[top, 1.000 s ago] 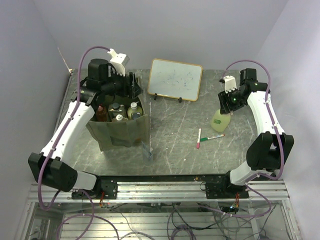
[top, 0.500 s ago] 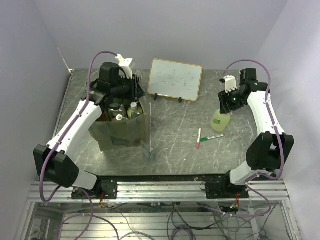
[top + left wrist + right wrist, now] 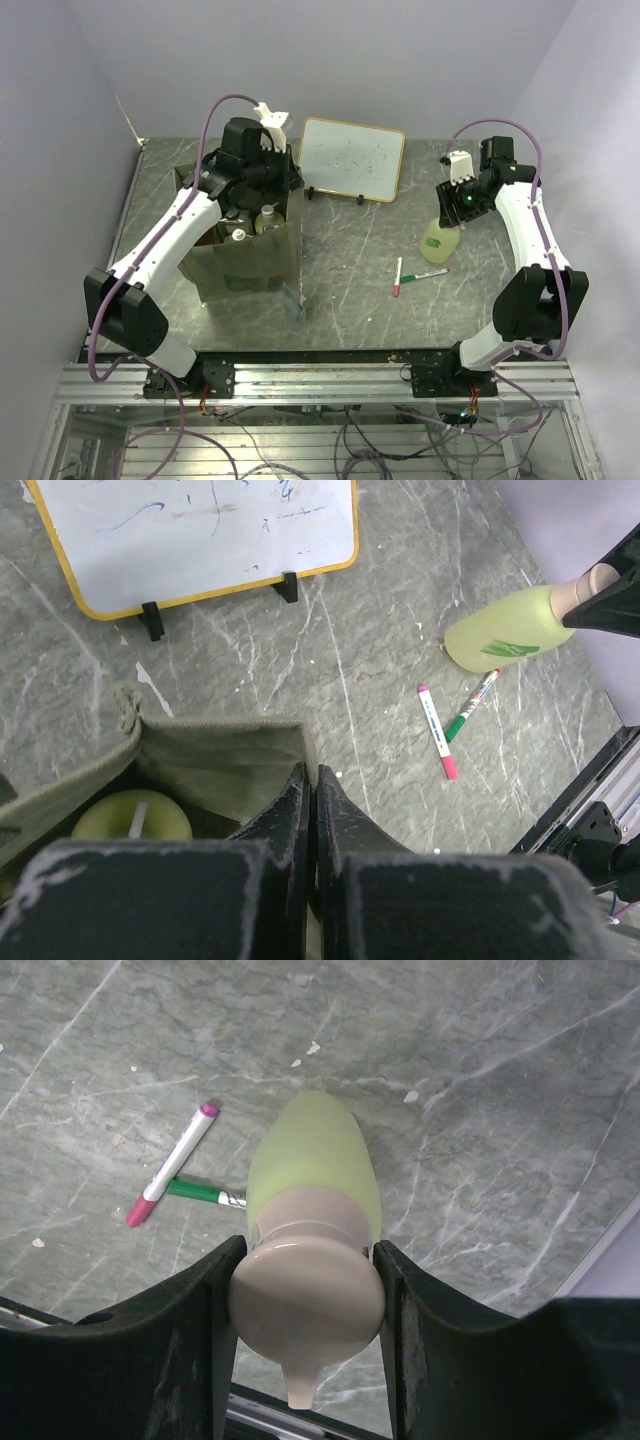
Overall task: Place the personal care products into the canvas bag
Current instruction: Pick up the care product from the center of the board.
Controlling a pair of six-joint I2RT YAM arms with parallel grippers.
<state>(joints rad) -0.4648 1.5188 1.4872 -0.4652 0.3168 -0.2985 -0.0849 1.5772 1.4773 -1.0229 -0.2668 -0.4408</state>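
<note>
The olive canvas bag [image 3: 240, 265] stands open at the left, with a yellow-green white-capped bottle [image 3: 267, 218] and a dark-capped bottle [image 3: 238, 235] showing inside. My left gripper [image 3: 283, 180] is over the bag's right rim. In the left wrist view its fingers [image 3: 312, 775] are pressed together where the bag [image 3: 220, 750] rim runs into them. Beside them the yellow-green bottle [image 3: 130, 815] shows. At the right, my right gripper [image 3: 460, 205] is shut on the peach pump head of the green bottle [image 3: 440, 242], which leans with its base low near the table. The right wrist view shows the gripper [image 3: 310, 1250] clamping that bottle [image 3: 315, 1150].
A wood-framed whiteboard [image 3: 350, 158] stands at the back centre. A red marker [image 3: 398, 275] and a green marker [image 3: 430, 272] lie crossed just left of the held bottle. A small grey piece [image 3: 292, 300] lies by the bag's front right corner.
My left arm has swung right across the bag's mouth, and its gripper has gone from open to shut at the right rim. The right arm and its bottle have not moved.
</note>
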